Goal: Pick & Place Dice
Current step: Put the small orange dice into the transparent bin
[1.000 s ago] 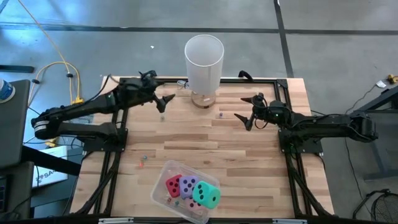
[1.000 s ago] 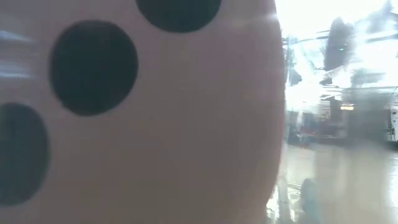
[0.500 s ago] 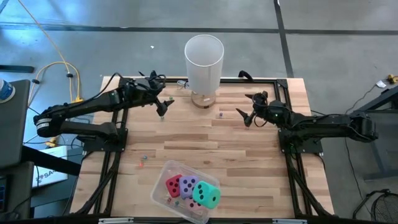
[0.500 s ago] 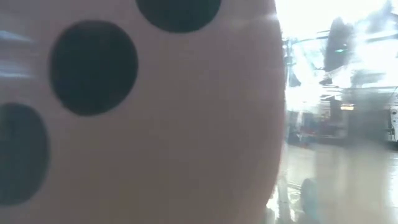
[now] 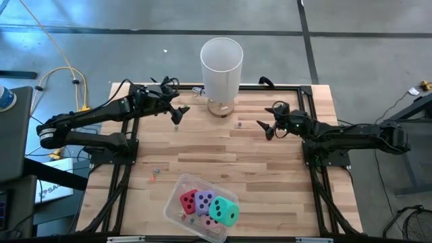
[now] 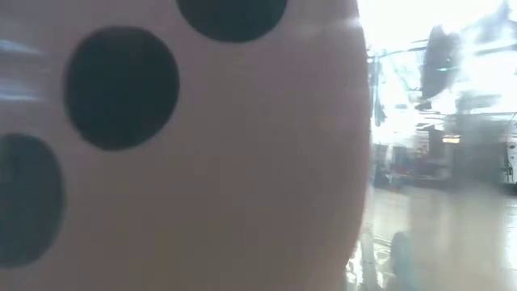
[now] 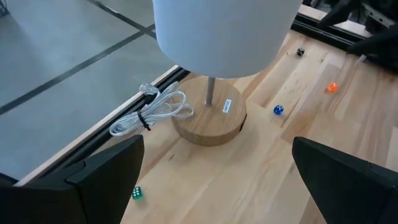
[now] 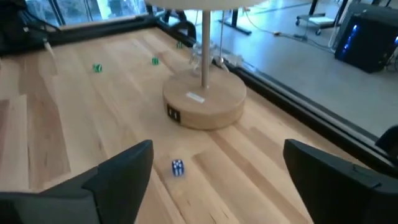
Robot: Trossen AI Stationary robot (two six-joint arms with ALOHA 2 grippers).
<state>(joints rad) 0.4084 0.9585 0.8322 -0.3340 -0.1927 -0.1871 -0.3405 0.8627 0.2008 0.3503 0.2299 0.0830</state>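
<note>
Red, purple and teal-green dice lie in a clear tub at the table's near edge. A pink die lies partly under them, and its pipped face fills the low view. My left gripper hovers open at the far left, left of the lamp base, which shows between its fingers in the left wrist view. My right gripper hovers open to the right of the base, above a tiny blue die. Neither gripper holds anything.
A lamp with a white shade stands on a round wooden base at the far middle, a coiled white cable beside it. Tiny coloured dice are scattered on the wood: blue, orange, green.
Both arms stay where they were. My left gripper has tipped its fingers farther down toward the table. My right gripper has rolled about its own axis and turned slightly. The dice in the tub have not moved.
</note>
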